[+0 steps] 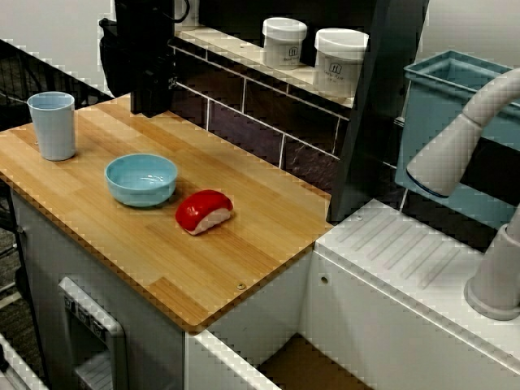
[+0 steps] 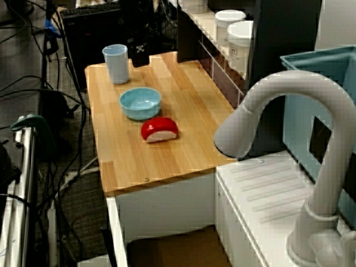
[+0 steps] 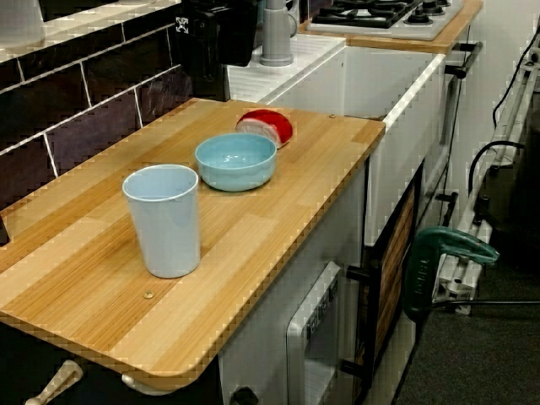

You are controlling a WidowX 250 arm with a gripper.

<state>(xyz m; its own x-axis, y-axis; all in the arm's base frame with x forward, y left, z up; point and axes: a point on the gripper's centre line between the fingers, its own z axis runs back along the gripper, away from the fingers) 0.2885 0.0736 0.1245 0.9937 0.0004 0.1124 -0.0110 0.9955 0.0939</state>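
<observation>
**Toy kitchen, arm parked at the back of the bench**

The bench [image 1: 260,236] is pale wood planking with a rounded front edge. It sits against a wall of dark tiles [image 1: 244,122], topped by a light tiled ledge [image 1: 236,53]. To one side is a white ribbed draining board [image 1: 406,252] with a grey tap [image 2: 289,105], and a blue crate [image 1: 443,122] stands behind the tap. The view along the bench shows a hob [image 3: 380,13] further on. Cables [image 2: 55,83] trail over the floor.

There are three white jars [image 1: 284,41] on the ledge. Two carry a small label, too small to read.

On the bench there is one pale blue cup [image 1: 52,126], upright near the far corner. One light blue bowl [image 1: 140,179] sits mid-bench. One red-and-white sushi piece [image 1: 204,211] lies just beside the bowl.

The black gripper [image 1: 151,104] hangs at the back edge, near the cup and apart from it. I cannot tell how its jaws stand.
</observation>
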